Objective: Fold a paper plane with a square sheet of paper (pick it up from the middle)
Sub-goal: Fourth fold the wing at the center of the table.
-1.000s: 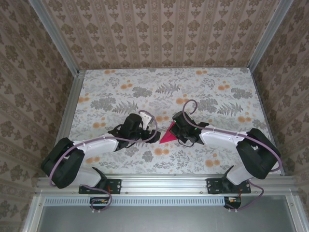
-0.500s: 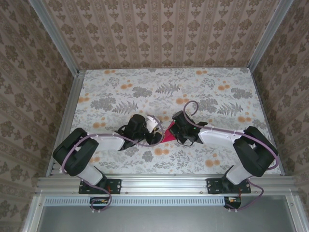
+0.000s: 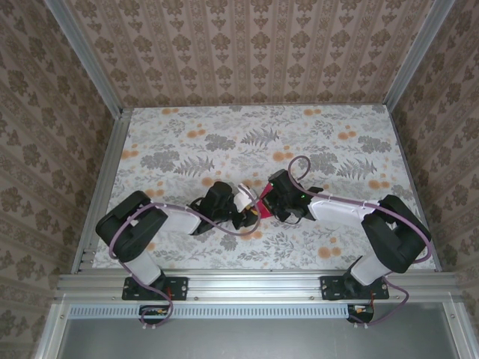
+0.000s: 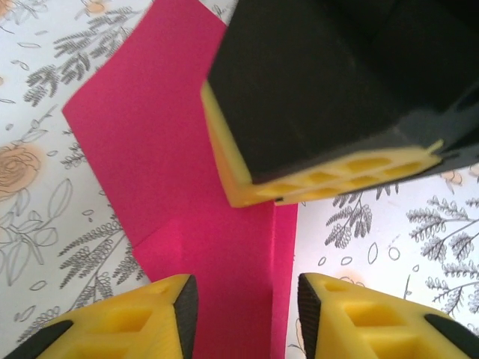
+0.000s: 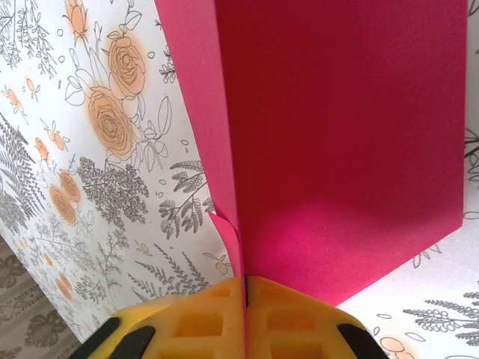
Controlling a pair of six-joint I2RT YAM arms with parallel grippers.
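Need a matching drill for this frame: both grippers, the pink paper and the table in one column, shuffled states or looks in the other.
Column 1
1. left gripper
2. right gripper
3. sheet of paper
4. table

Column 2
A. floral print with orange flowers
B. jaws apart, paper between them
C. magenta, creased
D. shut, pinching the paper

Pairs: 1-B, 2-D, 3-C, 4-A

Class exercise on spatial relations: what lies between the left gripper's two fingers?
The pink paper lies there, inside the left gripper, seen in the left wrist view.
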